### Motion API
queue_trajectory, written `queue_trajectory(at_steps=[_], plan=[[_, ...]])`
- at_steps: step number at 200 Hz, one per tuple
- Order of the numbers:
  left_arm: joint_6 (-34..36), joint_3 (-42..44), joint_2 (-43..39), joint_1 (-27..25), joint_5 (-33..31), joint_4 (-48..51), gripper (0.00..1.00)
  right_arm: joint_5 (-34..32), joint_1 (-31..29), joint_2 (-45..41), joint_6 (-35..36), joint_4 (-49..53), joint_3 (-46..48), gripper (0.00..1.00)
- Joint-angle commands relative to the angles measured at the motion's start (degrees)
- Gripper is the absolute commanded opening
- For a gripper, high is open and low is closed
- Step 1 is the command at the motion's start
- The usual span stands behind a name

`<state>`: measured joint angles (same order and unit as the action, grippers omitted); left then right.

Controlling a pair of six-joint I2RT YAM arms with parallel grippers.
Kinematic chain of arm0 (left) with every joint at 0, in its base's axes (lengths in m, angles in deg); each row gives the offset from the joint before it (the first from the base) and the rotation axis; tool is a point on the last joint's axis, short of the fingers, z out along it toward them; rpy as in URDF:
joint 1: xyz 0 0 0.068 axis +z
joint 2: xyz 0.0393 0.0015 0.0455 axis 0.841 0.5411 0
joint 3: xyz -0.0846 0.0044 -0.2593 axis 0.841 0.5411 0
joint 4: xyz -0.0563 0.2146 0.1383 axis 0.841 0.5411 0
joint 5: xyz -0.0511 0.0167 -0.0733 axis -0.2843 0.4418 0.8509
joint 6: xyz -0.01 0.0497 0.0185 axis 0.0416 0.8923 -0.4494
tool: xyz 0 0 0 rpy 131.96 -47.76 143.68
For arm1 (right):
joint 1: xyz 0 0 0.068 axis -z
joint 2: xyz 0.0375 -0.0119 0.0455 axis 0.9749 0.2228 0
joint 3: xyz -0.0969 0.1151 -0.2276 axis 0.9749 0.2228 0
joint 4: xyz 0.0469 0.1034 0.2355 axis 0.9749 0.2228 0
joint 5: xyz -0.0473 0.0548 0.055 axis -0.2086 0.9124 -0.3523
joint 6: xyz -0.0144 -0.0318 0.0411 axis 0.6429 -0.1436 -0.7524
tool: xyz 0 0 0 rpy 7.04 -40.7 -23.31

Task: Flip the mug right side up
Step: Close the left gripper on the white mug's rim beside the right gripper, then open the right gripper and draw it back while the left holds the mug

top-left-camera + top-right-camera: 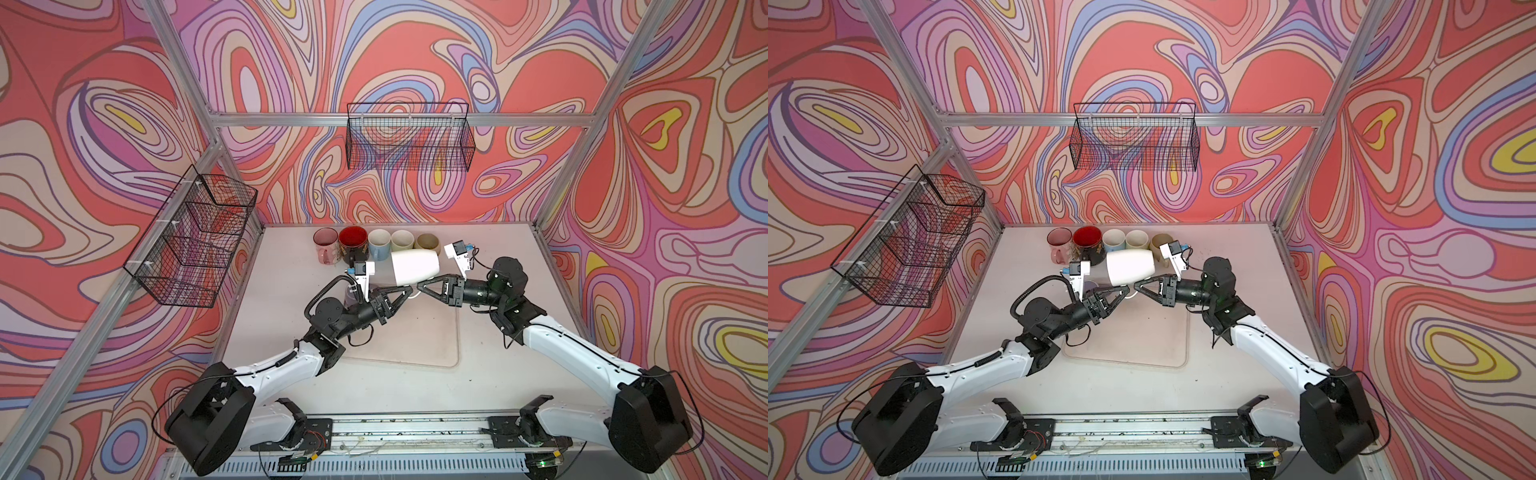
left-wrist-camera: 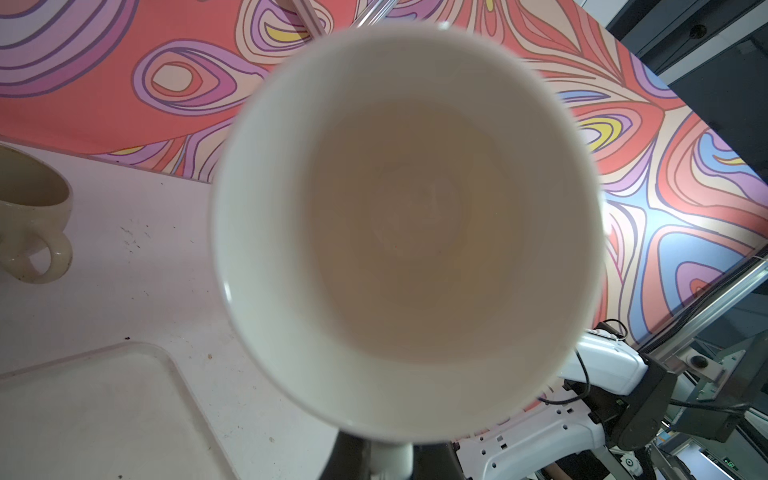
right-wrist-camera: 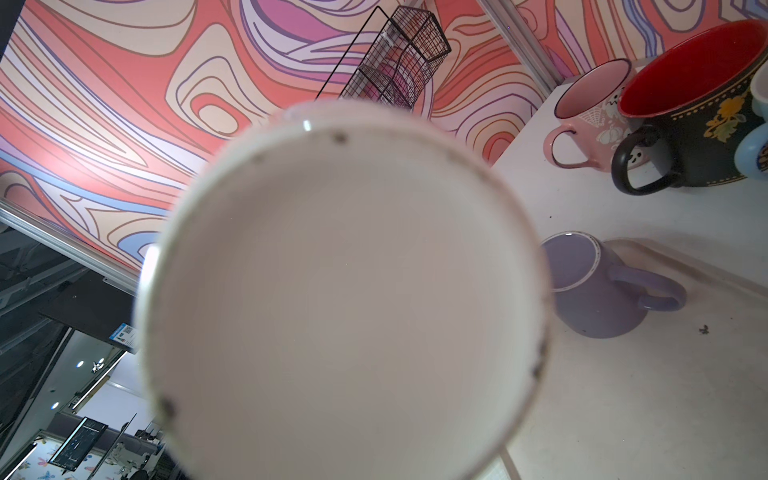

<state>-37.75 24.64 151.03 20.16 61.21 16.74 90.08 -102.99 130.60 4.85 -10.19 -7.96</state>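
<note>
Roughly halfway: white mug [image 1: 413, 268] is off the worktop [image 1: 498, 374], lying sideways in mid-air, mouth toward the left arm | left tool [image 1: 405, 293] and right tool [image 1: 420, 286] both look pinched on its handle [image 2: 391, 459] | to do — tip it upright, set it down

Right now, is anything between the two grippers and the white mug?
No, nothing visible is in between. The left gripper and the right gripper both grip the white mug by its handle, sideways above the table.
</note>
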Motion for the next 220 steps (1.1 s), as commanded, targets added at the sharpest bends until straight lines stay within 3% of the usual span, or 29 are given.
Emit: queue_trajectory(at_steps=[1,27,54,69,97,179,204,220], plan=[[0.4,-2.3,0.6,-0.1,0.4,-3.5,0.00,1.6,-0.7,0.3,0.8,-1.2,0.7,0.00],[1.4,-2.3,-0.3,-0.1,-1.0,0.0,0.00,-0.1,-0.7,-0.3,3.4,2.8,0.3,0.00],[5.1,-4.5,-2.6,-0.1,-5.2,14.8,0.00,-2.3,-0.7,-1.0,6.8,8.3,-0.1,0.24],[6.2,-5.1,-2.9,0.0,-6.0,18.4,0.00,-4.0,-0.7,-1.3,8.1,11.5,0.1,0.35],[8.1,-7.1,-2.8,0.2,-7.8,26.1,0.00,-11.1,-0.4,-1.8,12.7,22.4,-0.8,0.47],[15.7,-21.7,4.8,0.2,-13.5,52.2,0.00,-33.6,2.2,-6.3,14.9,38.9,0.2,0.53],[17.4,-30.7,10.3,-0.1,-16.8,62.6,0.00,-42.2,2.5,-8.0,13.0,42.5,-0.3,0.52],[18.9,-37.5,14.7,-0.7,-19.3,70.5,0.00,-44.2,3.7,-9.8,11.2,42.1,1.2,0.53]])
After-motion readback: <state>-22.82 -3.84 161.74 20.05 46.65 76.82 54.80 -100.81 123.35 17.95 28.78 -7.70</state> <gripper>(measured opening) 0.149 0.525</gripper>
